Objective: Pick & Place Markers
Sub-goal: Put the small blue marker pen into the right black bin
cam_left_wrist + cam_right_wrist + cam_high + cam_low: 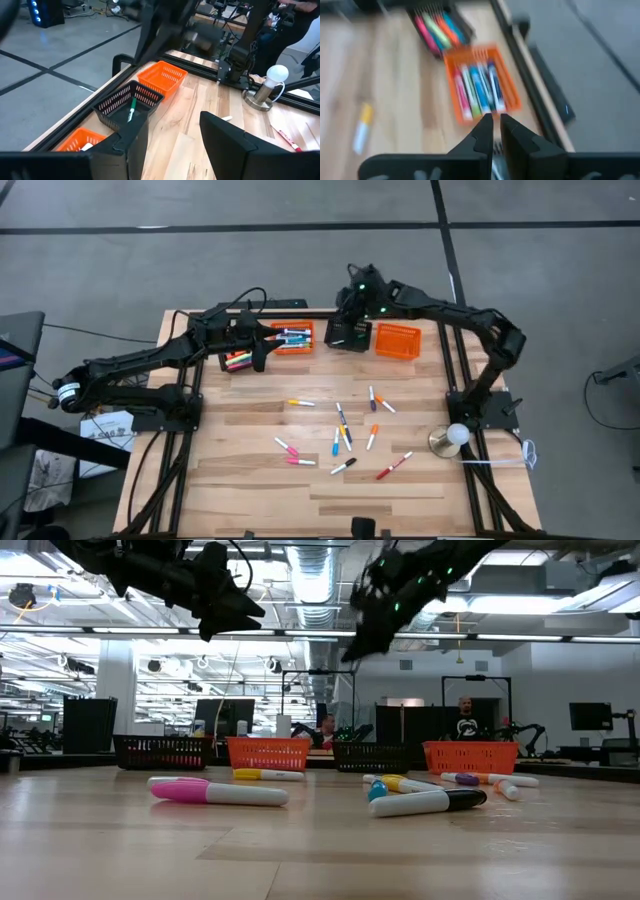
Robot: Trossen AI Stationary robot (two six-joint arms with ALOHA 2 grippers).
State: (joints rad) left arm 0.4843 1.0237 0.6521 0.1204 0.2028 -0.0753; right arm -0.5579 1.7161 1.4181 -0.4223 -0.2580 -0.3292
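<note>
About a dozen loose markers (343,426) lie scattered mid-table, nearer the front edge than either gripper. Beyond them, four baskets line the far edge: a black basket (238,359) with several markers, an orange basket (293,338) with several more, a second black basket (347,333) holding one green marker (131,109), and a second orange basket (397,341). The left gripper (262,350) hangs above the first two baskets, fingers apart and empty. The right gripper (352,302) hangs over the second black basket, fingers together, nothing between them.
</note>
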